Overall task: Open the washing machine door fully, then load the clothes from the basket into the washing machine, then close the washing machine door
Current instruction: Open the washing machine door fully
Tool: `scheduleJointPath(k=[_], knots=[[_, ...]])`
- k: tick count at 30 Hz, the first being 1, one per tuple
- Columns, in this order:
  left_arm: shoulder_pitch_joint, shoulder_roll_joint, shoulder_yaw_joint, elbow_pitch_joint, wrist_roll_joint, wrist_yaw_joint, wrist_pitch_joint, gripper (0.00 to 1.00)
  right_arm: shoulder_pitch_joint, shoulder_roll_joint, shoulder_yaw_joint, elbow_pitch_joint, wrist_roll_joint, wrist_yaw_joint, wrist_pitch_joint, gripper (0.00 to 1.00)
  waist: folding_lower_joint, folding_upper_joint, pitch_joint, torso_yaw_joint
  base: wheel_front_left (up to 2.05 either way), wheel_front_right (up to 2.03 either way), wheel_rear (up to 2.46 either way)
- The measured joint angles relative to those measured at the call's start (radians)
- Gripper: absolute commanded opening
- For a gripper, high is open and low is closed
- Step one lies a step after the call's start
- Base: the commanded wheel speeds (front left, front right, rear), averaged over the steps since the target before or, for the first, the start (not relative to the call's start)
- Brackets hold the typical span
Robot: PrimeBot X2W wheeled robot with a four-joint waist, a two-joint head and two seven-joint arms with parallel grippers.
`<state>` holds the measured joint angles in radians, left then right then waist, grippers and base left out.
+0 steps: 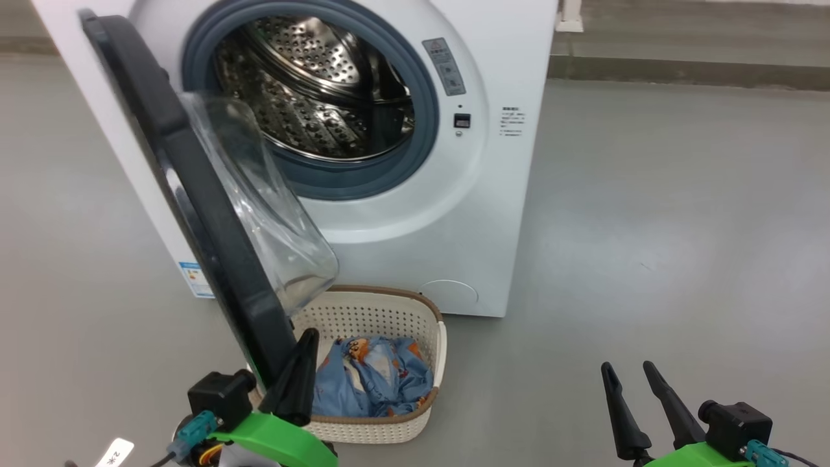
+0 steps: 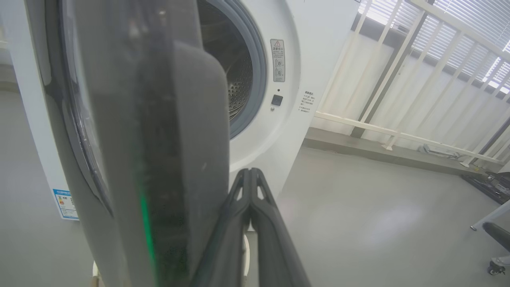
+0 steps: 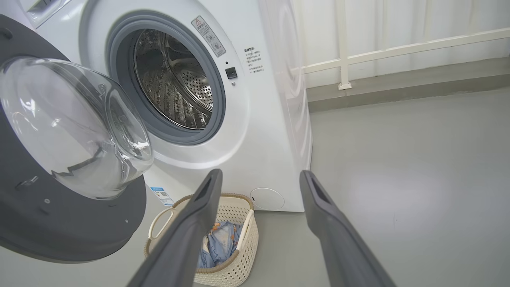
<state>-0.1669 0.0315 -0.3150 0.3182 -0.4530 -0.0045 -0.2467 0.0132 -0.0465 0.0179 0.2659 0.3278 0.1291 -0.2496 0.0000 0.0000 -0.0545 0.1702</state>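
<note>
The white washing machine (image 1: 415, 214) stands ahead with its steel drum exposed. Its round black washing machine door (image 1: 194, 194) hangs swung out on the left, glass bowl window (image 1: 259, 194) bulging toward the basket. My left gripper (image 1: 310, 334) is shut, fingers pressed together right beside the door's lower edge (image 2: 175, 167); whether they touch it is unclear. Below the door sits the cream basket (image 1: 379, 311) with brown rim, holding the light blue clothes (image 1: 373, 376). My right gripper (image 1: 628, 368) stands open over bare floor to the right, fingers (image 3: 199, 207) clear of the basket (image 3: 235, 255) and clothes (image 3: 219, 247).
Grey floor (image 1: 648, 227) stretches wide to the right of the machine. A low kerb (image 1: 687, 71) and white railing (image 2: 398, 99) run along the back wall. A wheeled stand leg (image 2: 494, 235) shows at the far right of the left wrist view.
</note>
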Motion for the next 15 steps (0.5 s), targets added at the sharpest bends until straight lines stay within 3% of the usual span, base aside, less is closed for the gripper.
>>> scheduleJointPath(k=[15], knots=[[0.017, 0.018, 0.003, -0.006, 0.0, 0.007, -0.001, 0.0, 0.001, 0.0, 0.03, -0.001, 0.027, 0.0, 0.0, 1.0, 0.0, 0.0, -0.02, 0.132, 0.0, 0.0, 0.0]])
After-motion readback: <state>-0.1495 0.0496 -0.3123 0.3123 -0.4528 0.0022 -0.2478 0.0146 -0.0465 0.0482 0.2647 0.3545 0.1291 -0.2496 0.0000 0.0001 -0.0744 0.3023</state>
